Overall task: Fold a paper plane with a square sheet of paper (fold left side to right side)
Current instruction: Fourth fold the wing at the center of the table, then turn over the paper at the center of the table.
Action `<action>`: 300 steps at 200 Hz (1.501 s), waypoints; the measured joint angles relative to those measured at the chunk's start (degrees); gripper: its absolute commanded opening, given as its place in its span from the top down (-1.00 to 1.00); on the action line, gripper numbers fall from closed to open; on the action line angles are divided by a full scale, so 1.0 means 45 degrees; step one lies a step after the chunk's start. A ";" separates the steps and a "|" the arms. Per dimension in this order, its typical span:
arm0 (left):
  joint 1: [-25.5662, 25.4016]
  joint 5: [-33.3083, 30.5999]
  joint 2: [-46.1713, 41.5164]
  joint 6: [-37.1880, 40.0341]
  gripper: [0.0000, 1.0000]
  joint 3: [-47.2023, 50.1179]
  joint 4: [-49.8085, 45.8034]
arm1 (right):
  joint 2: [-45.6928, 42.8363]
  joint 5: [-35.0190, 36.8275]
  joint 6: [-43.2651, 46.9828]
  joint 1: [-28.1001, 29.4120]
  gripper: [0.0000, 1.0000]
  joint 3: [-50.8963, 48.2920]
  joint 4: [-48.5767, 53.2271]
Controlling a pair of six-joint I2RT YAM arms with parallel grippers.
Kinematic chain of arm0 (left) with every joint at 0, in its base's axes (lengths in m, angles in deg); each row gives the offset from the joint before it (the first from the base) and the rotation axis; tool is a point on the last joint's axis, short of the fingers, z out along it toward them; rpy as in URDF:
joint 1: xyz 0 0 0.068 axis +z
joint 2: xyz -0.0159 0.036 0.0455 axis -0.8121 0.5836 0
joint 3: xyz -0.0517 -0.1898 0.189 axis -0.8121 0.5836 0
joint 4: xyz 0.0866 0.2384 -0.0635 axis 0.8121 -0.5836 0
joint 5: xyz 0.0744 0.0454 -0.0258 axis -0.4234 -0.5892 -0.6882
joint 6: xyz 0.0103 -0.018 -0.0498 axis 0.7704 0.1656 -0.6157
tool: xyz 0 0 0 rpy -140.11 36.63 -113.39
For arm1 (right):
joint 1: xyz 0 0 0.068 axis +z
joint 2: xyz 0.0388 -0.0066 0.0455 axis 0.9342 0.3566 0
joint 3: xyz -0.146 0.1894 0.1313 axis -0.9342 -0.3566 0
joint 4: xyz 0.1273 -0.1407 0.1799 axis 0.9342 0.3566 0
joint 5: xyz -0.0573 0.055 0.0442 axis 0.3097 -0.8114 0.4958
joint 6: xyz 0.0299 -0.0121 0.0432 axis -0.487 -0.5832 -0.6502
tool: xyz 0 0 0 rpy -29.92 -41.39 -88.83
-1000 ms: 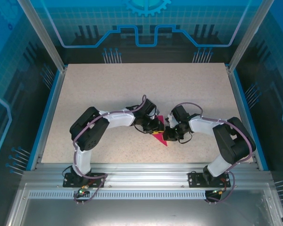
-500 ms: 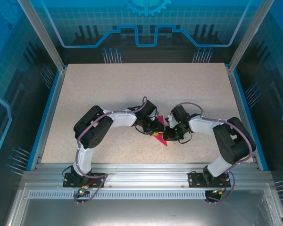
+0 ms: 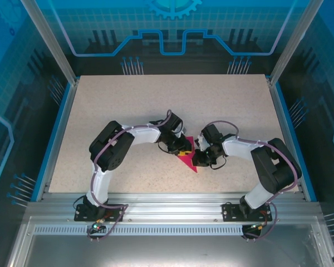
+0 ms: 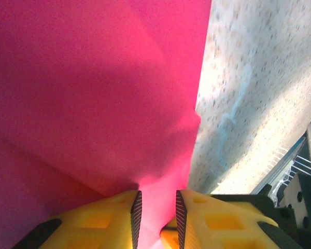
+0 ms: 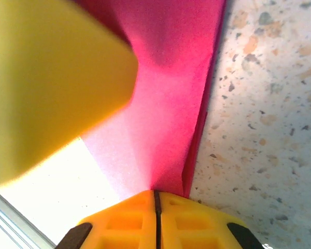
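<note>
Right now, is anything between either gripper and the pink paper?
Nothing visible stands in the way. The right gripper is shut on the edge of the pink paper. The left gripper straddles the paper with its fingers slightly apart. I cannot tell whether it is gripping.

A robot lab cell. Two arms, left (image 3: 108, 153) and right (image 3: 273, 164), are bolted to an aluminium rail (image 3: 172, 203) at the near edge of a speckled table (image 3: 128, 100). Aluminium posts (image 3: 47, 39) frame it, and blue see-through panels (image 3: 211, 25) printed with circuit lines and a gear emblem (image 3: 173, 6) wall it in.
</note>
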 measured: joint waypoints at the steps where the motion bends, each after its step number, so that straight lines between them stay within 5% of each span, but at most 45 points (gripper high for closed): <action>1: 0.0034 0.0019 0.0029 0.0039 0.40 -0.0058 -0.0034 | 0.0000 0.0000 0.0000 0.0000 0.84 0.0000 0.0000; 95: 0.1797 0.0753 0.1447 0.1462 0.35 -0.2385 -0.1268 | 0.0015 0.0000 0.0000 0.0010 0.84 0.0024 -0.0010; 144: 0.3483 -0.0024 0.1477 0.2297 0.25 -0.3041 -0.1613 | -0.0024 0.0000 0.0010 0.0039 0.82 0.0019 -0.0049; 179: 0.4342 -0.0437 0.0408 0.2705 0.19 -0.2812 -0.2055 | -0.0287 0.0019 0.0053 0.0083 0.61 -0.0053 -0.0097; 234: 0.3682 -0.0466 -0.4075 0.2239 0.09 0.1049 -0.0884 | -0.3366 0.0010 0.0588 -0.0661 -0.02 -0.0087 0.0092; 300: 0.1044 -0.1088 -0.4969 0.0544 0.04 0.3599 0.0461 | -0.2905 -0.0486 0.1651 -0.1685 -0.14 0.0141 0.0019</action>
